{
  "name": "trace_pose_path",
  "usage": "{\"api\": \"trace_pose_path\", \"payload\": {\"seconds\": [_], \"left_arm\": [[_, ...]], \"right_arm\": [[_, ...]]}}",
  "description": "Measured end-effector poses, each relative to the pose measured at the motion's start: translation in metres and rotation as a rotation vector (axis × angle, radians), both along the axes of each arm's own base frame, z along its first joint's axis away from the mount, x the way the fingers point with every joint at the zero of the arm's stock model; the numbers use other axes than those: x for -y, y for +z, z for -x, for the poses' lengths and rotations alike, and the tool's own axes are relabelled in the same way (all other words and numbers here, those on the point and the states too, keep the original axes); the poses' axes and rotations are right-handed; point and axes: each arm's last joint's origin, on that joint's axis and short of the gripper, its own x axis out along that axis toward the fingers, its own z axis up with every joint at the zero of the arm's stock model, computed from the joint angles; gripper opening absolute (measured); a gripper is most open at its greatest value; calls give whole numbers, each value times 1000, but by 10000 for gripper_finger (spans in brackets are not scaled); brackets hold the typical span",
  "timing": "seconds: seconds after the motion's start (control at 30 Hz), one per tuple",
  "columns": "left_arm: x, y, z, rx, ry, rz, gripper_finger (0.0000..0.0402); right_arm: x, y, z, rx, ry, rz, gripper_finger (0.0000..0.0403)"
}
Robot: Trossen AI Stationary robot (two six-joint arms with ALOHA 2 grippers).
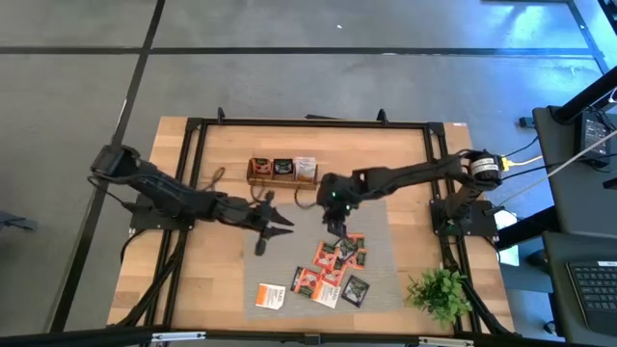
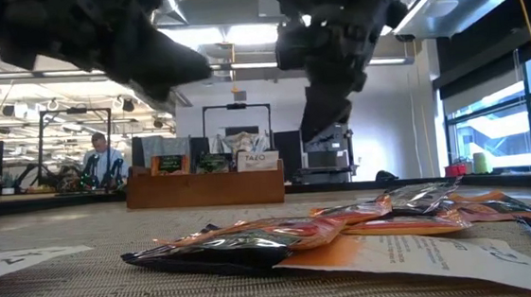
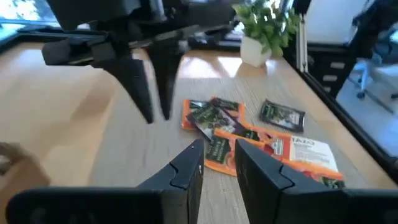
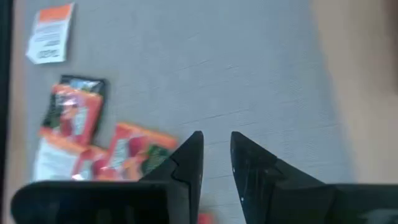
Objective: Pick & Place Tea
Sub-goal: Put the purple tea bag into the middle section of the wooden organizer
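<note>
Several tea sachets [image 1: 333, 268], orange, white and dark, lie flat in a loose overlapping heap on the grey mat [image 1: 381, 217]. One white sachet [image 1: 271, 295] lies apart on the mat. My right gripper [image 1: 336, 229] hangs above the mat just beyond the heap's far edge, tipped downward. It is open, with nothing between its fingers [image 4: 216, 155]. My left gripper [image 1: 275, 231] hovers to the left of the heap, nearly level, pointing at the sachets [image 3: 242, 134]. It is narrowly open [image 3: 219, 163] and empty.
A long wooden tray [image 1: 281, 172] at the far middle holds upright sachets [image 2: 203, 163] in its three compartments. A small green plant [image 1: 439, 289] stands at the near right corner. Black frame rails [image 1: 193, 193] run along the table's sides.
</note>
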Motion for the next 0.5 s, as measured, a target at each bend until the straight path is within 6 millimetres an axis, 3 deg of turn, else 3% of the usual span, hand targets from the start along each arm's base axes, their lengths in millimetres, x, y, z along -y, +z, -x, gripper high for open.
{"api": "trace_pose_path", "payload": {"seconds": [0.23,0.5], "left_arm": [[15,-11,-49,-78,-128,-39,88],[25,-36,-88,-187,-145,-70,88]], "right_arm": [[-44,-5,8,-64,-63,39,84],[-66,-33,48,-204,-227,-15,84]]}}
